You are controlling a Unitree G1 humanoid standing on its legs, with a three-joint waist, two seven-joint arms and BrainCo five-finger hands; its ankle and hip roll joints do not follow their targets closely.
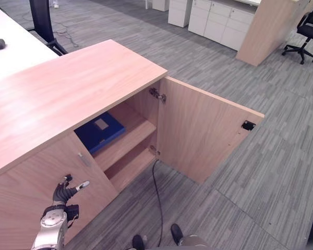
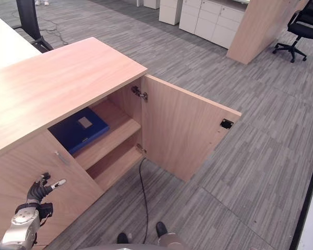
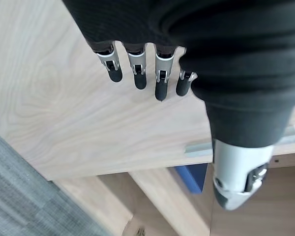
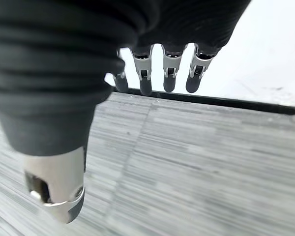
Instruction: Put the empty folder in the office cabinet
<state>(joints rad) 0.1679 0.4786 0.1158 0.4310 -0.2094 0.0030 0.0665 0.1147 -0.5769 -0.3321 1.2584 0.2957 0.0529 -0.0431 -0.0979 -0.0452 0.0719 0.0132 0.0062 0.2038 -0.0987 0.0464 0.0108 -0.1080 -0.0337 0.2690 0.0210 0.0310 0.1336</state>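
The blue folder (image 1: 99, 130) lies flat on the upper shelf inside the wooden office cabinet (image 1: 68, 88), a pale label on its cover. The cabinet's right door (image 1: 203, 133) stands wide open; its left door (image 1: 36, 192) is closed. My left hand (image 1: 65, 192) hangs low in front of the closed left door, below its small handle (image 1: 83, 159), fingers relaxed and holding nothing. In the left wrist view its fingers (image 3: 161, 83) point at the door's wood, with a corner of the folder (image 3: 194, 177) past them. My right hand (image 4: 168, 73) hangs empty over the grey floor.
A white desk (image 1: 13, 49) stands behind the cabinet at the left. White drawer units (image 1: 219, 18), a wooden panel (image 1: 266, 31) and a black office chair (image 1: 308, 28) are at the far right. Grey carpet stretches in front of the open door.
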